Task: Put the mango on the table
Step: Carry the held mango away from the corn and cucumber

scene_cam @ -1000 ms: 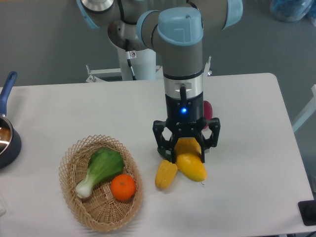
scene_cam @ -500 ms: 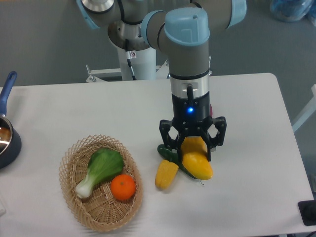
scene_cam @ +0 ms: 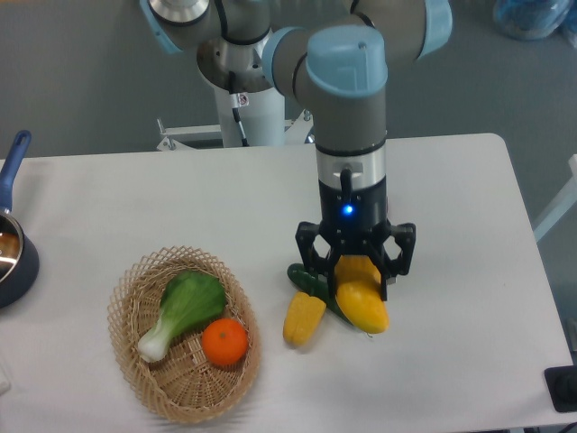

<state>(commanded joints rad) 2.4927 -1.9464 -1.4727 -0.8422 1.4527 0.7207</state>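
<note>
Camera: tilted gripper (scene_cam: 355,272) astride mango (scene_cam: 361,304) on table (scene_cam: 469,234).

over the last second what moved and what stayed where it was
The gripper slid a little to the right in the picture, carrying the mango with it, away from the small yellow vegetable. It still straddles the mango; no release is visible. The basket with its greens and orange, the yellow vegetable and the pot stayed put.
</note>
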